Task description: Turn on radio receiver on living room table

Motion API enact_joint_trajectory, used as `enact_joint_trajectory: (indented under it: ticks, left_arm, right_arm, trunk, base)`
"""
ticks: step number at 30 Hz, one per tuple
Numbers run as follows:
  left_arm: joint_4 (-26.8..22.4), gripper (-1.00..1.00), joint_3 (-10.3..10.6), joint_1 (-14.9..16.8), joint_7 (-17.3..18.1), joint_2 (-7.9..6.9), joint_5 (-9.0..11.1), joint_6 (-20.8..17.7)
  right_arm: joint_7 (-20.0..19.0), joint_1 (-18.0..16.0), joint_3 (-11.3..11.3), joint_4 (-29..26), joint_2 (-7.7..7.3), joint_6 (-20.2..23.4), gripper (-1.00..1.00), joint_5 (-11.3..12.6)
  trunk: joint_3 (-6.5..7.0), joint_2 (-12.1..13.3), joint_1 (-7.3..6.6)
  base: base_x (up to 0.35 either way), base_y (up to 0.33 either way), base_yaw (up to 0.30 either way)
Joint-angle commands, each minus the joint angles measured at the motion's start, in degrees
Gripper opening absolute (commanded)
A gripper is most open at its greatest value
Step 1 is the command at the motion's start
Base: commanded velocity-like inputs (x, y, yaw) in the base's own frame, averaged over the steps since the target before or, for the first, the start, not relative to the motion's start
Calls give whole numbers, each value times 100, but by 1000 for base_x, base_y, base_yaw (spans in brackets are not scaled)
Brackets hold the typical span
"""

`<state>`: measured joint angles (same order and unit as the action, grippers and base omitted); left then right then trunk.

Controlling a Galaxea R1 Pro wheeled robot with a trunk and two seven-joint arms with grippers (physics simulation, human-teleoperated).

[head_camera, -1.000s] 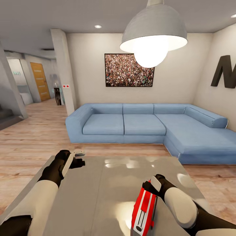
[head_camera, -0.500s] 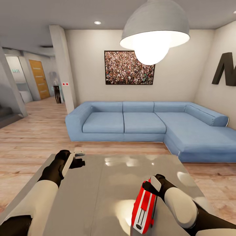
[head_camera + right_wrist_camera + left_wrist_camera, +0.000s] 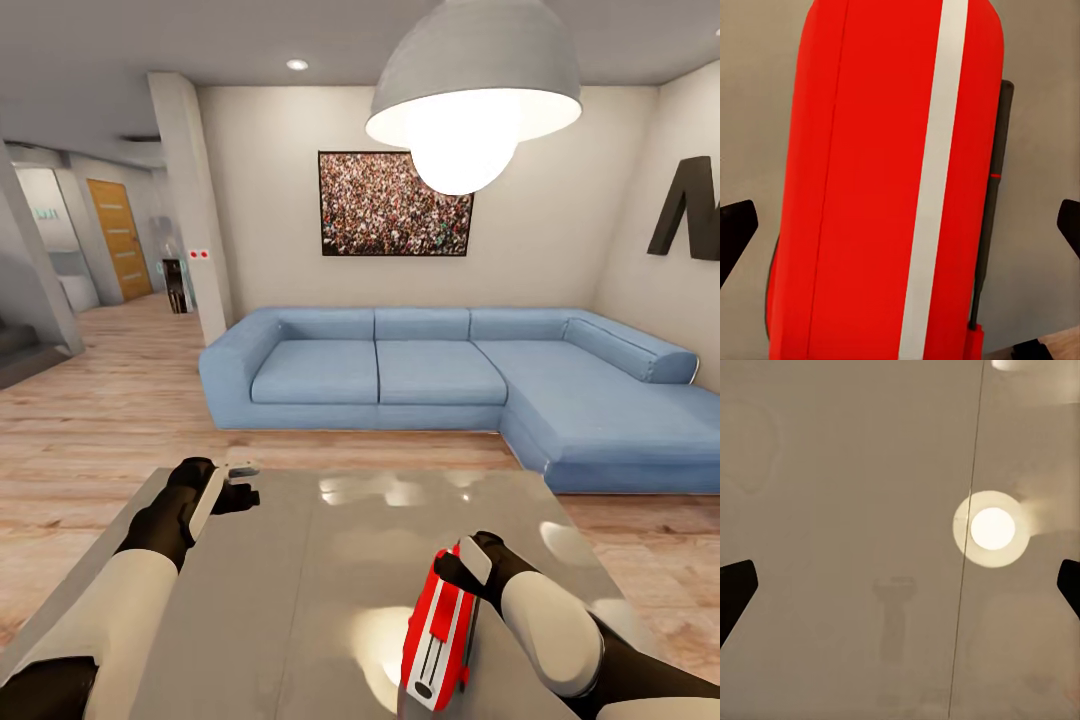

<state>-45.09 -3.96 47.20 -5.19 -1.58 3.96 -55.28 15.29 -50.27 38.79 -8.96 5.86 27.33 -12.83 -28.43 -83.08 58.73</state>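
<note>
Your right gripper (image 3: 900, 225) has its jaws spread wide, straddling the radio (image 3: 440, 630) without pinching it. The radio lies at five o'clock on the table (image 3: 330, 560). Your left gripper (image 3: 240, 485), jaws also spread, hovers at ten o'clock over bare tabletop. Judged: approach done; pressing the switch remains. Both forearms reach forward, wrists bent down.

We see the radio receiver (image 3: 438, 632) on the table (image 3: 330, 580) at lower right of the frame, the sofa (image 3: 440, 385) behind the table, the picture (image 3: 395, 204) above it, the lamp (image 3: 472, 90) at upper right.
</note>
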Motion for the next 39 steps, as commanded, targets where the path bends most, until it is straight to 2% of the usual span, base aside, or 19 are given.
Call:
enact_joint_trajectory:
  ticks: [1,12,34,39]
  left_arm:
    - [0,100,0,0,0,0,0,0]
    - [0,100,-2,-26,0,0,0,0]
    - [-9,100,-7,-68,0,0,0,0]
    - [-9,100,-8,-70,0,0,0,0]
  right_arm:
    - [0,0,-1,0,1,0,100,0]
    - [15,0,-3,56,51,0,100,0]
    - [0,0,-3,135,47,6,100,5]
    - [0,0,-3,316,47,12,100,8]
  trunk:
    - [0,0,0]
    - [0,0,0]
    - [0,0,0]
    - [0,0,0]
  base:
    - [0,0,0]
    - [0,0,0]
    - [0,0,0]
    - [0,0,0]
